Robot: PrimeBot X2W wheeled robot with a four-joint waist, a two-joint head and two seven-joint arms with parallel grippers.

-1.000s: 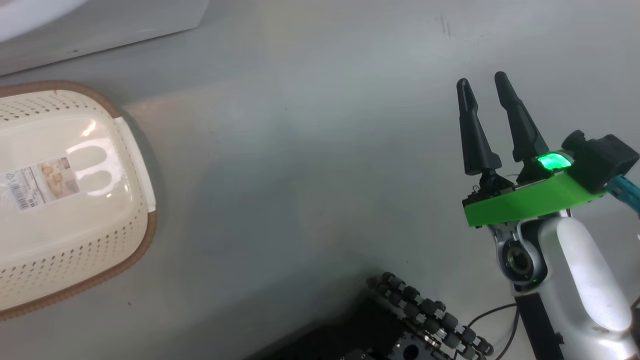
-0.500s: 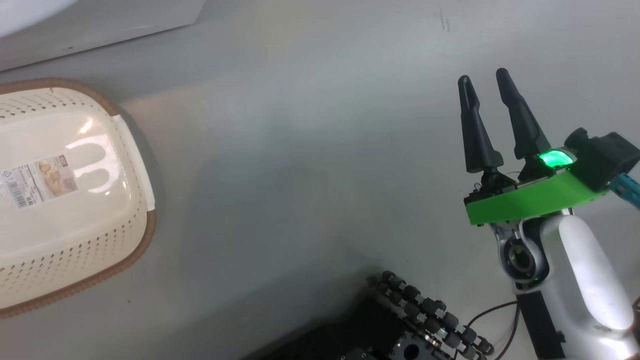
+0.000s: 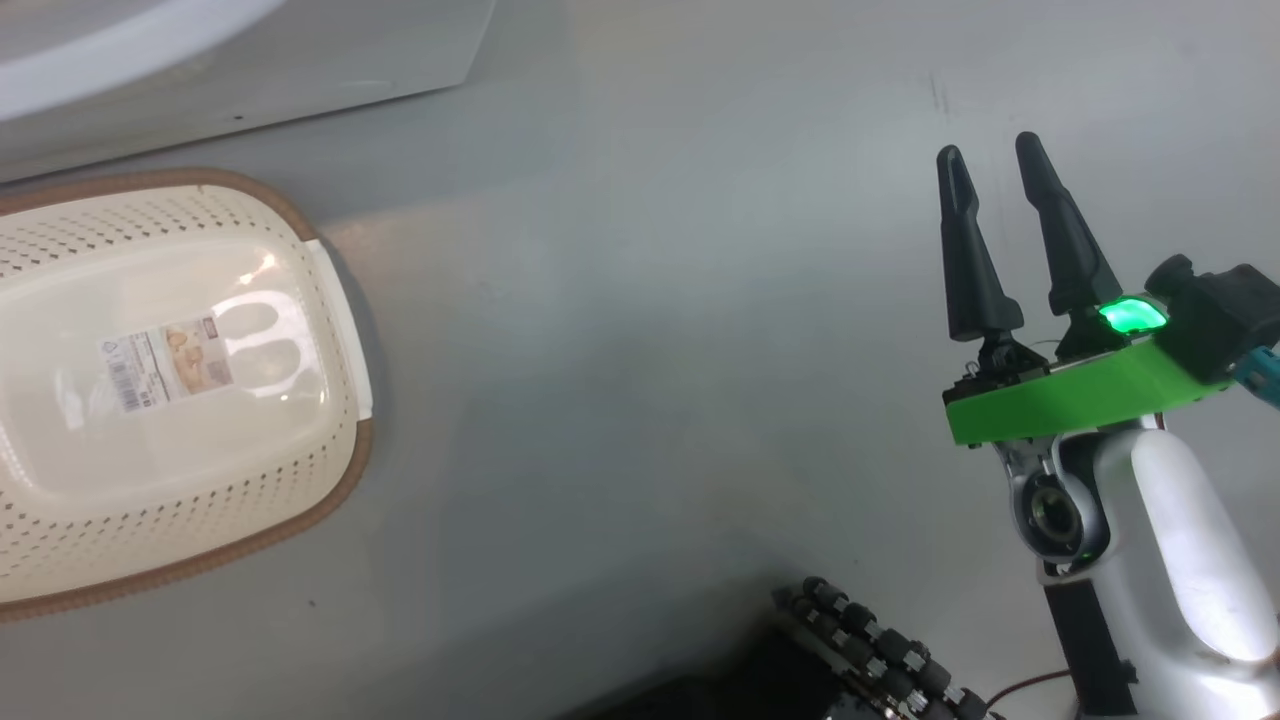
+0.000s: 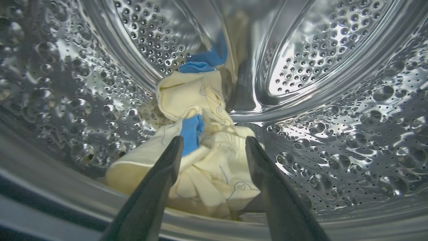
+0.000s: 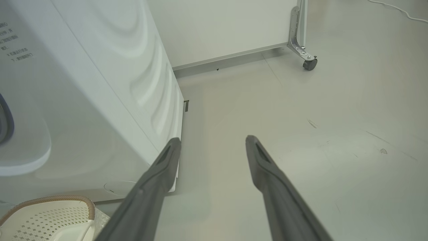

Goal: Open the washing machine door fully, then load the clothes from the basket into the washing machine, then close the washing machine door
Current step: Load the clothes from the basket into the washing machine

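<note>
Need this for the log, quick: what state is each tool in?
Left tool: open, over the clothes in the drum, gripping nothing.
Right tool: open, empty, above the floor.

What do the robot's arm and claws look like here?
Both the right claw and left claw have two long, tapered dark fingers. The right one mounts on a bright green plate with a glowing green light, atop a glossy white forearm.
</note>
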